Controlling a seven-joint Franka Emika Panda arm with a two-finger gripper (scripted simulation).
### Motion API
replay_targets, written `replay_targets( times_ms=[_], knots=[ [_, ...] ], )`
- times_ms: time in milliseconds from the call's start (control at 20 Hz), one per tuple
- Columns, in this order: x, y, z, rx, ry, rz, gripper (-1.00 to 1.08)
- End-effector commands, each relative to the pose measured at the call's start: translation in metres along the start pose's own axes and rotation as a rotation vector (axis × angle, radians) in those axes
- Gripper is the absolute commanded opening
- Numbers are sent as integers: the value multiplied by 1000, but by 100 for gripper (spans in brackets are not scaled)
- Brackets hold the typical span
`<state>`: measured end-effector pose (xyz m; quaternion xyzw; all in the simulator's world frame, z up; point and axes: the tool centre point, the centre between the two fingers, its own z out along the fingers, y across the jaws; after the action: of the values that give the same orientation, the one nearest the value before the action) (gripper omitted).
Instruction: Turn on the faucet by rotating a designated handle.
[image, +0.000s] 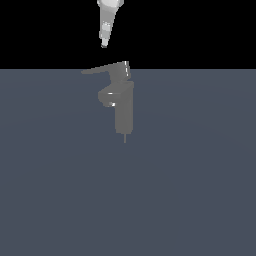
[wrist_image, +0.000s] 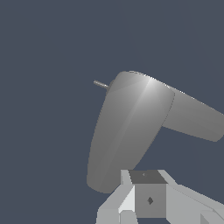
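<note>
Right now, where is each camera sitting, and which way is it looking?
Exterior view: off the arm, looking across the floor at the upright faucet; the gripper hangs above the handle.
Wrist view: on the wrist, looking down onto the handle from above; gripper parts show at the picture's edge.
Shared: both show faucet, handle and gripper.

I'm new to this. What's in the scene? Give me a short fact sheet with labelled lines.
setting: simulator render, plain blue-grey floor
faucet: small grey upright column, stubby spout
handle: thin flat lever on top, pointing to the exterior view's left
gripper: white, above the handle, not touching it
gripper state: cannot tell
contact: none yet
</note>
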<state>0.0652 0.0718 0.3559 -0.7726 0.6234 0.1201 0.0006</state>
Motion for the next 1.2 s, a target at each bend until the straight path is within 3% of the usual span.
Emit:
replay_targets(
  times_ms=[0,550,1150],
  knots=[
    [-2,-15,12,-5,15,63,-100],
    [-16,-67,65,-15,89,284,-100],
    [-24,-85,87,-13,123,362,-100]
  ],
)
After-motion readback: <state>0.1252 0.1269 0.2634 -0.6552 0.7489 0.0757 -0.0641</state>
